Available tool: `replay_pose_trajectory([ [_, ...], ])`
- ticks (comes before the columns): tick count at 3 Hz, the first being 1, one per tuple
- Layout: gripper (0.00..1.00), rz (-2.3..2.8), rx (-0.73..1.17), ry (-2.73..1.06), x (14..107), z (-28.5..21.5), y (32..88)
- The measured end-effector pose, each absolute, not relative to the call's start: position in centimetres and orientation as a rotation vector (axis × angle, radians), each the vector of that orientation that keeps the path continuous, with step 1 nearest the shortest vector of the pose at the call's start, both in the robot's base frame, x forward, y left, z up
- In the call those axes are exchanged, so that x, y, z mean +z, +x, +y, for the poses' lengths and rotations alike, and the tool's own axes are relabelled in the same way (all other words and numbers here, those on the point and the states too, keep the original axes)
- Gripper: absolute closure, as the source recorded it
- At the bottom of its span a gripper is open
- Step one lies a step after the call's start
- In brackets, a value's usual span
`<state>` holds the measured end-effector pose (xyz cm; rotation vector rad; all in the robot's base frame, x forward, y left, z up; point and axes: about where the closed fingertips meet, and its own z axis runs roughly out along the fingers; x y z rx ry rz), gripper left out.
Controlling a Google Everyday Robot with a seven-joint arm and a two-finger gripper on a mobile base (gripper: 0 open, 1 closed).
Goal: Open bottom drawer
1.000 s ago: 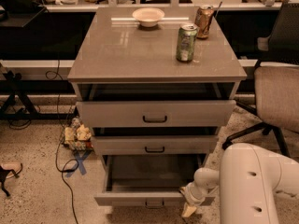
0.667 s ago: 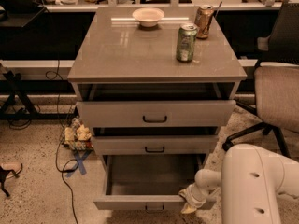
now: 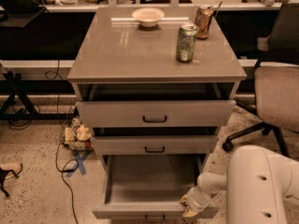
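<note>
The bottom drawer [image 3: 140, 210] of the grey-beige cabinet is pulled well out, and its empty inside [image 3: 149, 178] shows. Its black bar handle [image 3: 154, 217] sits at the frame's bottom edge. My gripper [image 3: 189, 208] is at the right part of the drawer's front edge, low in the view, at the end of my white arm [image 3: 261, 185]. The middle drawer [image 3: 154, 145] and the top drawer [image 3: 156, 113] are each out a little.
A green can [image 3: 186, 42], a brown can [image 3: 203, 21] and a white bowl [image 3: 148, 16] stand on the cabinet top. An office chair [image 3: 275, 92] is at the right. Cables and small items [image 3: 77, 136] lie on the floor at the left.
The bottom drawer has come a little further out toward the camera, and my gripper has moved down with its front edge.
</note>
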<state>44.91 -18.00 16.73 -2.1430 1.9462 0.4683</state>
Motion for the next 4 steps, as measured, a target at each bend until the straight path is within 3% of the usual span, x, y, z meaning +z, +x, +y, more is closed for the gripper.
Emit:
replay_pose_trajectory([
  [3,1.0,1.969,0.498,-2.054,15.5,-19.8,42.4],
  [4,0.81,1.969,0.499,-2.054,15.5,-19.5,42.4],
])
